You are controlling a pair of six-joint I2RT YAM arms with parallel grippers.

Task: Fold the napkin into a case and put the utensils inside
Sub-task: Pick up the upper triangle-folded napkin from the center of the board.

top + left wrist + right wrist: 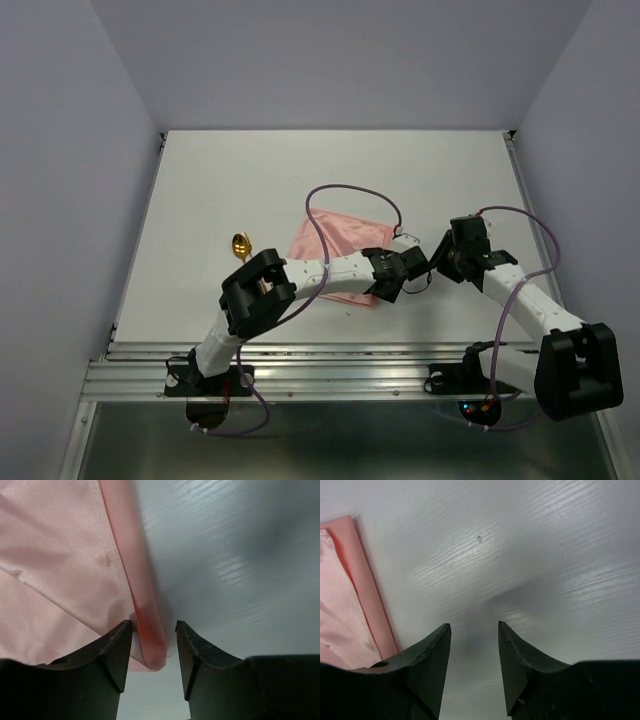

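White grained table (250, 180) — glossy pink napkin (335, 235).

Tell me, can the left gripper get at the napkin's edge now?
Probably yes: the left gripper hangs open right over the napkin, whose hemmed edge lies between its jaws, and nothing covers it.

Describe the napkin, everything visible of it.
The napkin is a thin salmon-pink cloth with a slight sheen, lying flat on the white table as a tilted rough square, softly creased, one layer seemingly overlapping another. A narrow, darker hem runs along its edge. The left arm crosses above its near side; the left gripper stands open astride the hem's corner, contact unclear.
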